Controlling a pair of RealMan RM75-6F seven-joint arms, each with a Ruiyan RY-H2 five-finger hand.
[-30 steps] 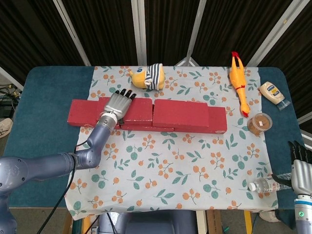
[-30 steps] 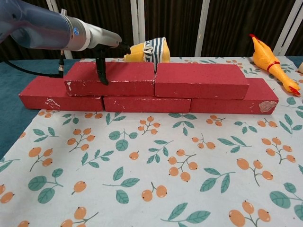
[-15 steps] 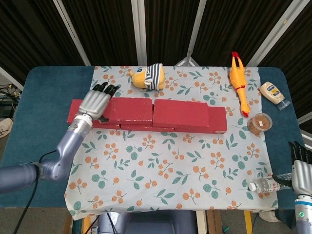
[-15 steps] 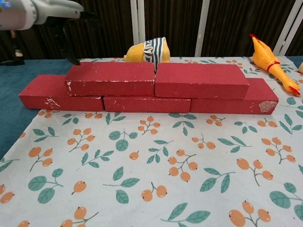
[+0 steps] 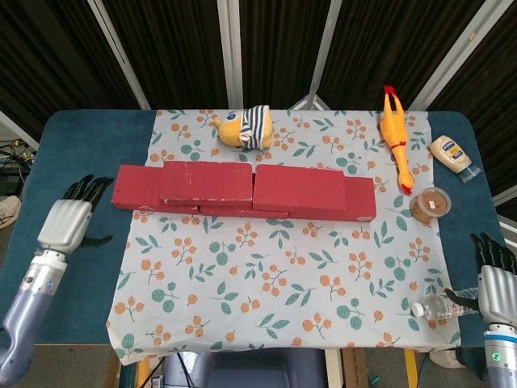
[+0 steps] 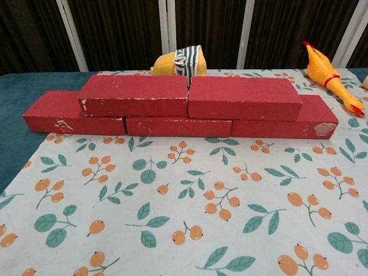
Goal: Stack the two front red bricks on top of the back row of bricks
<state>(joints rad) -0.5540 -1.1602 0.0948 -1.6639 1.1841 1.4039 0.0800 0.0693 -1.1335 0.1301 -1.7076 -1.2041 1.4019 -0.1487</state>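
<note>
The left hand (image 5: 66,220) has withdrawn; a jar (image 5: 429,206) holds brown powder.

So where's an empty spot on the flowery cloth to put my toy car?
The flowery cloth is bare in front of the red bricks, all the way to its near edge. The right side is crowded: a rubber chicken, a small cup, and a water bottle by the right hand.

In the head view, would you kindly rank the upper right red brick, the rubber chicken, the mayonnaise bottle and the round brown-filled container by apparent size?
1. Upper right red brick, clearly largest.
2. Rubber chicken, long but thin.
3. Mayonnaise bottle and round brown-filled container look much alike in extent; I would not rank one above the other.
</note>
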